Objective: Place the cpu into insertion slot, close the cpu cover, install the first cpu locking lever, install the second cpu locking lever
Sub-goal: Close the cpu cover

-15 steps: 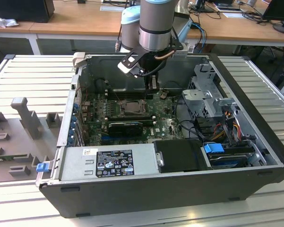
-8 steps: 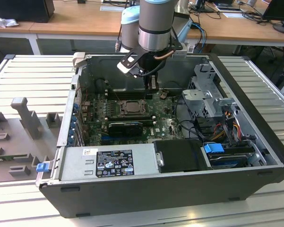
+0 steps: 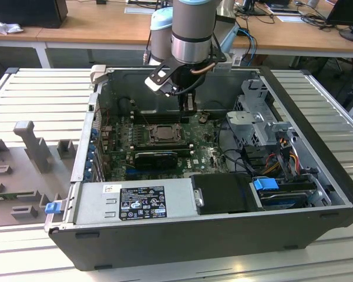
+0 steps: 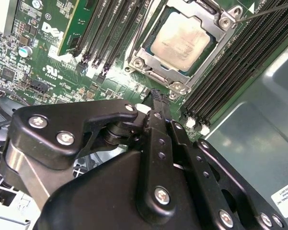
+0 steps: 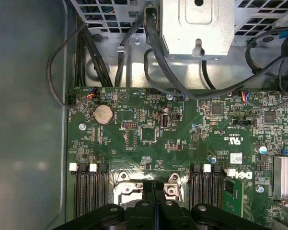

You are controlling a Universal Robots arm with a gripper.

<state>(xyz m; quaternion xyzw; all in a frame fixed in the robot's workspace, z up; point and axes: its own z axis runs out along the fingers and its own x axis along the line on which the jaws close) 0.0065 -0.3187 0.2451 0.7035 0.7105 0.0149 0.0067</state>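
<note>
The small flat square cpu (image 4: 184, 40) has a pale beige-silver face, framed by the thin silvery-dark metal cpu cover (image 4: 219, 48). The flat circuit board (image 5: 191, 143) is green, speckled with small silver and black parts and crossed by long black memory slots (image 4: 230, 72) with white end clips. The matte black metal hand (image 4: 155, 96) carries silver screw heads. The boxy computer case (image 3: 293, 235) is dark grey, the power supply box (image 3: 135, 202) light grey with a black label. The ribbed table (image 3: 41, 100) is pale grey, lined.
</note>
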